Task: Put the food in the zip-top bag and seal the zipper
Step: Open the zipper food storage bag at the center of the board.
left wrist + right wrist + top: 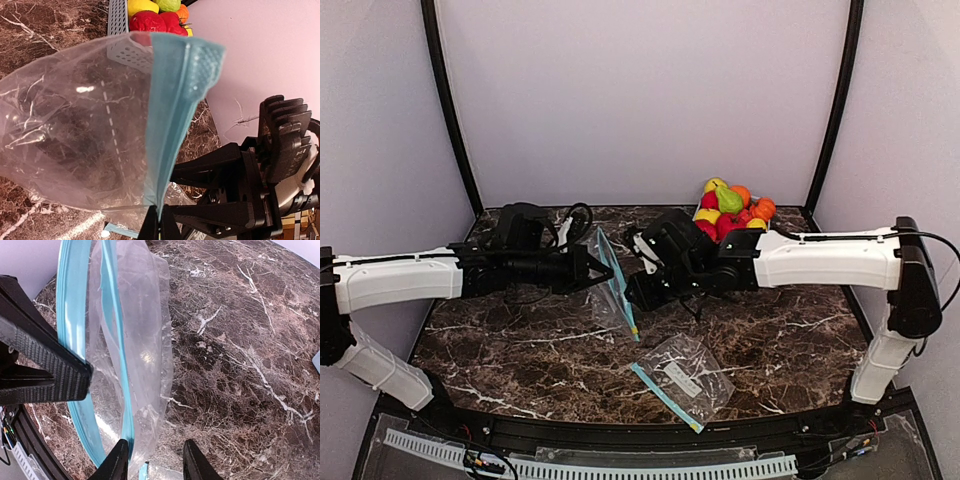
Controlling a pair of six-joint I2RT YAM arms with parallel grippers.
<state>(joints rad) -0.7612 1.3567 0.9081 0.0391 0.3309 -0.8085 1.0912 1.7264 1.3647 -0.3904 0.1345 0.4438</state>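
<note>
Action over the desk (pixel 520 350): zip-top bag (pixel 613 288) hangs between the arms, food (pixel 732 208) heaped at one o'clock, none bagged. Left wrist: left tool (pixel 156 224) clenched on the blue zipper strip (pixel 172 115). Right wrist: right tool (pixel 156 464) half spread, gripping nothing, bag lip by its seven-o'clock finger; best pinch that lip and peel the mouth wide.

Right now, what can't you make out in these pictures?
- Fruit: top view, right arm covers the pile's near side; count unclear.
- Basket: left wrist view, cut off by top edge; held bag overlaps it.
- Flat bag: top view, its print too small to read.
</note>
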